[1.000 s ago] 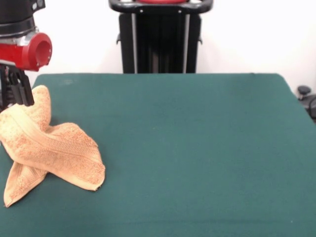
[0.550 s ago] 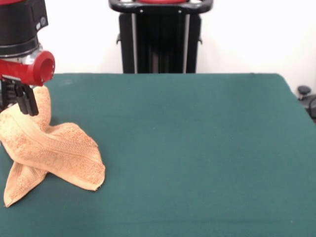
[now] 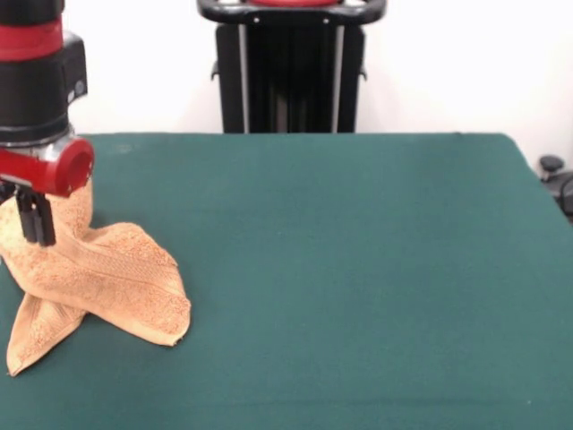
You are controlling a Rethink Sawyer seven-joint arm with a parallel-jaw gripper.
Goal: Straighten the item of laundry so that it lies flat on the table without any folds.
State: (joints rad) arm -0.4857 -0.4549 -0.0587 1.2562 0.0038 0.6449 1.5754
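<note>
The small orange-tan terry-cloth towel (image 3: 94,273) lies at the left side of the dark green felt-covered tabletop (image 3: 358,269), close to the left edge in the front view. It is not flat: the cloth is crossed over itself in a twisted shape, with one broad lobe spreading toward the near right and ending in a hemmed corner, a narrower tail running down to the near left, and a third portion rising toward the far left beneath the arm. A ribbed woven band is visible running diagonally across the upper fold. The remainder of the tabletop to the right of the towel carries nothing. The red and black arm comes down at the upper left of the picture, its black cylindrical body with a red ring above a red rounded housing. Below that housing the black gripper (image 3: 34,219) hangs directly over the far-left portion of the towel, its tip still well above the cloth surface. One dark finger shows plainly; the jaws are closed and hold no cloth. A black upright pedestal (image 3: 291,67) stands behind the tabletop's far edge.
</note>
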